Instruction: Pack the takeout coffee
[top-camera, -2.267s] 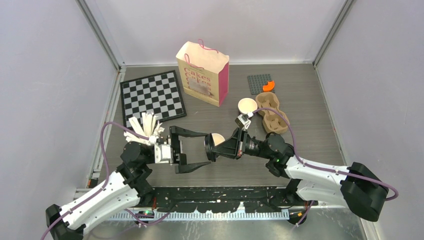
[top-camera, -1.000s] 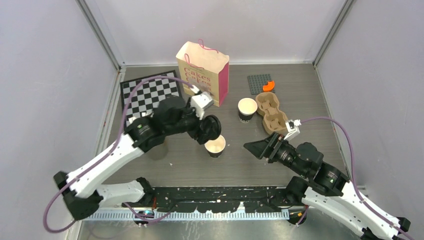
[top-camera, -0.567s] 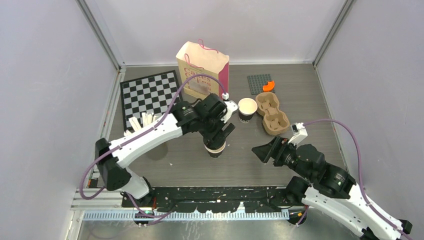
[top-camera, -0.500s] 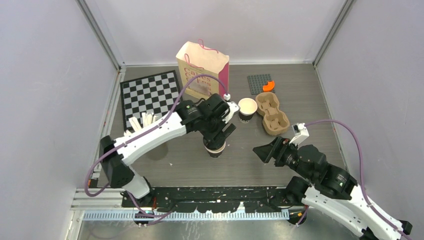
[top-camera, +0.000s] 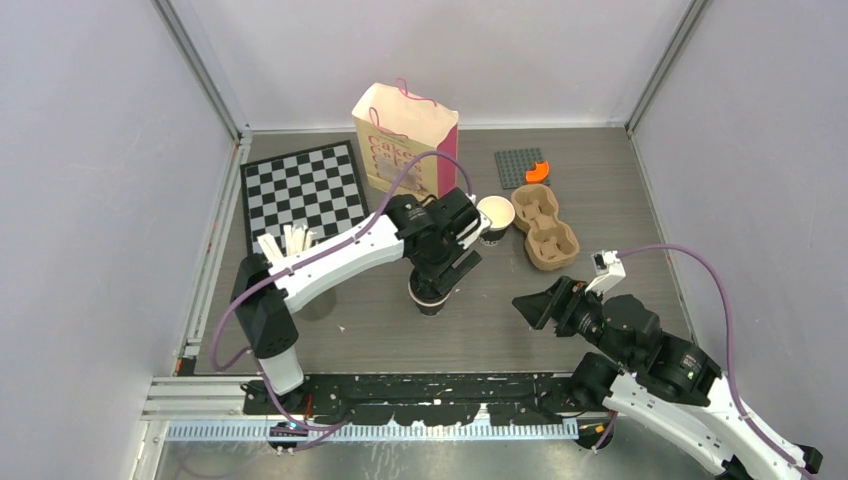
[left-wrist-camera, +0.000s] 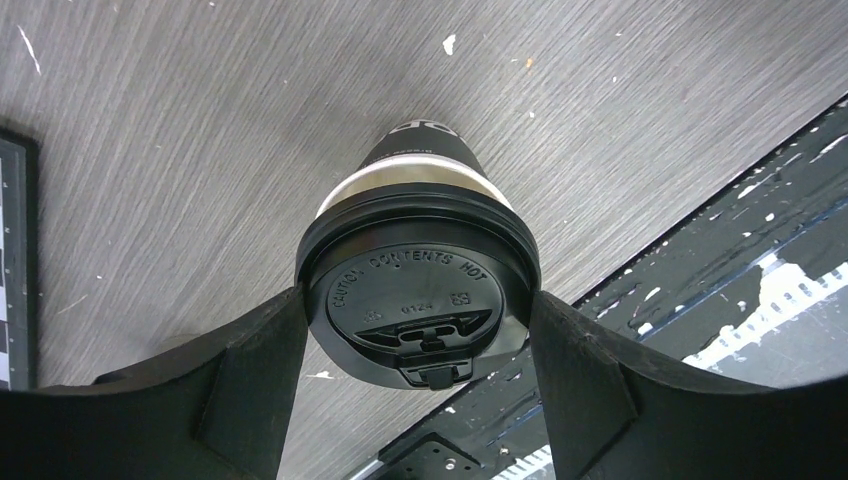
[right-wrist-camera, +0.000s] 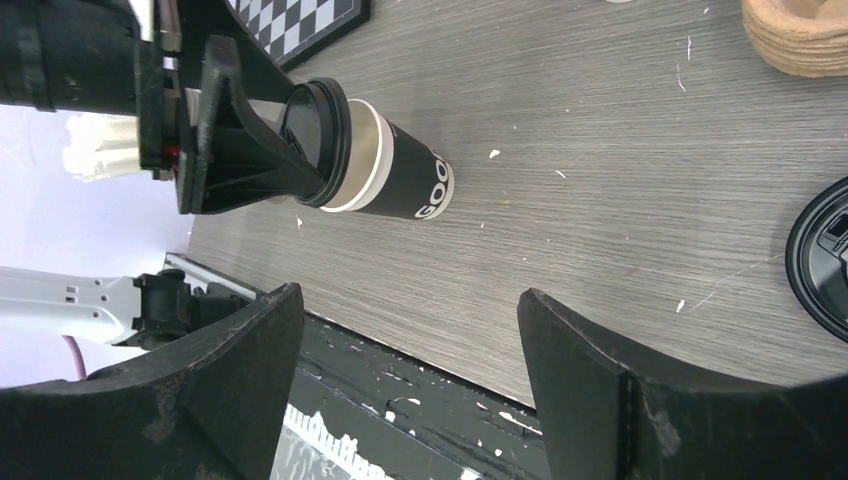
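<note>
Near the middle of the overhead view the left tool (top-camera: 436, 278) reaches down over a coffee cup (right-wrist-camera: 400, 187) standing on the worktop (top-camera: 620, 200). Its fingers press on opposite edges of the black lid (left-wrist-camera: 415, 305) just above the cup's rim. The second cup (top-camera: 494, 214) stands uncovered up and to the right, just beside the brown carrier (top-camera: 545, 228). At lower right the right tool (right-wrist-camera: 410, 300) hangs open and empty. A loose lid (right-wrist-camera: 822, 262) lies at the right edge of its wrist view.

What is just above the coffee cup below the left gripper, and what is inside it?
A black lid is just above the cup, held at both sides by the left gripper. The lid hides most of the inside, so the contents cannot be seen.
</note>
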